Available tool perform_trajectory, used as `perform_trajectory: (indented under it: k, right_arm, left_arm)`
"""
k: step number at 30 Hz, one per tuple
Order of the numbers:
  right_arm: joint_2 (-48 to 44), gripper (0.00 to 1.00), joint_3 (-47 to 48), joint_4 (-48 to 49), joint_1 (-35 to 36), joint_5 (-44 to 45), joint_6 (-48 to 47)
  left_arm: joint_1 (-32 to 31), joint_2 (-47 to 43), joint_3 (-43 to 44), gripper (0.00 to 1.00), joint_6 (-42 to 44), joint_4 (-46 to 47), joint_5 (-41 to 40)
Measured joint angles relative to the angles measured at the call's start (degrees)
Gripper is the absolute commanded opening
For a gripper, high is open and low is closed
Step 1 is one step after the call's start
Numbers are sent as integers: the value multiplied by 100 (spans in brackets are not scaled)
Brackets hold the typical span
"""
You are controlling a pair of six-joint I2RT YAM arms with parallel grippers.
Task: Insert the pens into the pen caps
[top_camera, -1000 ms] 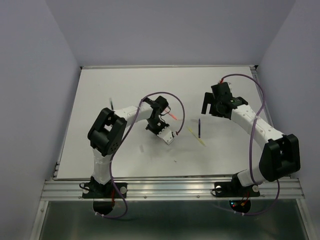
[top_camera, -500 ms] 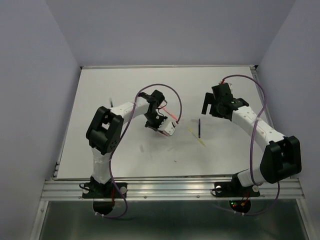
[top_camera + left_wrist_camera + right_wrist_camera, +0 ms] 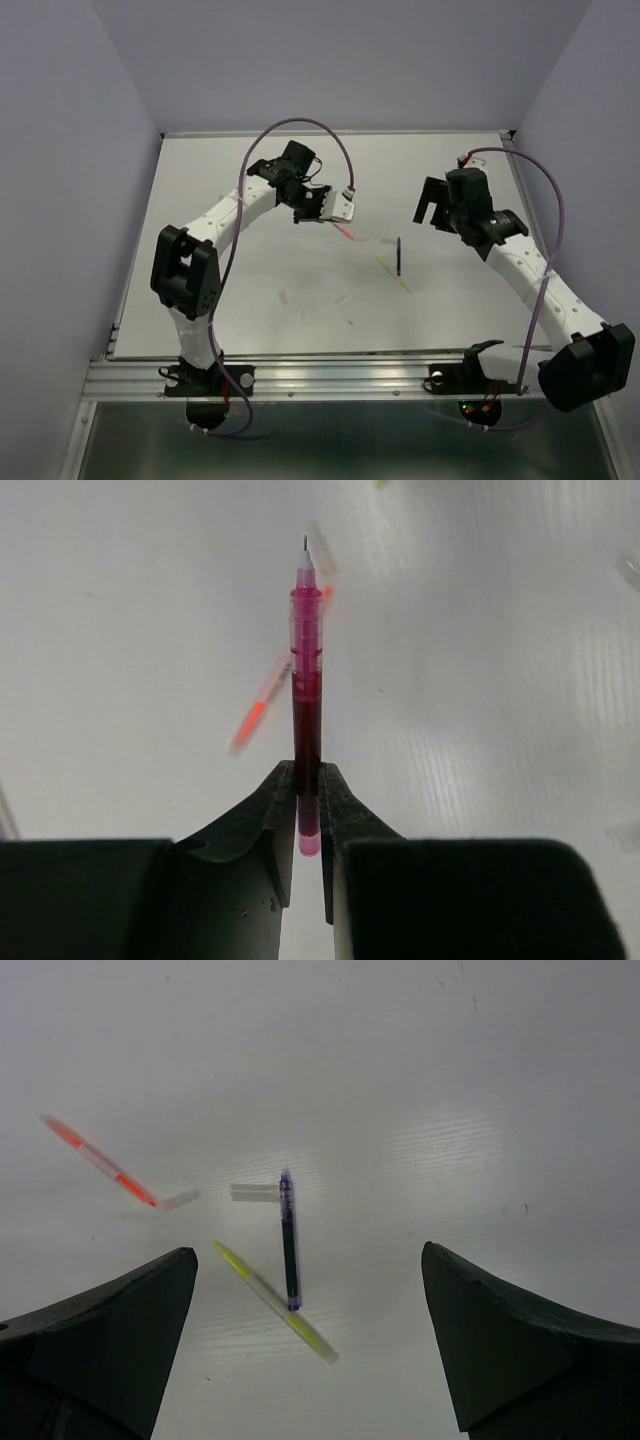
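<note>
Clamped on the red pen's (image 3: 306,660) tail, the left gripper (image 3: 307,780) should square its tip to the mid-frame pen cap (image 3: 252,1192); the right gripper (image 3: 308,1260) gapes empty.

So the left arm (image 3: 215,225) is stretched far forward, left claw (image 3: 308,785) pinched on a red pen (image 3: 306,670) sticking straight out past the tips. The right arm (image 3: 530,270) is angled forward too, right claw (image 3: 308,1255) gaping wide with nothing in it.
</note>
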Motion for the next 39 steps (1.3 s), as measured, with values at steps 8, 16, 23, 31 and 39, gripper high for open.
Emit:
perform_trajectory:
  k: [8,16,23,31,39]
  right_arm:
    - [-647,100,-153,63,0,-310,-256]
    - [-656,100,-319,162,0,-1432,-664]
    - [179,100,-341,518,780,-1873,-778]
    - [2118,97,149,968,2782,-1488,-553]
    - [3532,76,1198,1281,3982,-898,-420]
  left_arm:
    - [66,-1408,-813,0,-3908,3342,-459]
    - [190,-2992,-2297,0,-7842,5189,-1502]
    - [190,-4146,-3722,0,-9720,4739,-2658]
    - [190,-6402,-4562,0,-11084,2863,-4201]
    - [201,-6789,-4653,0,-12399,1143,-5490]
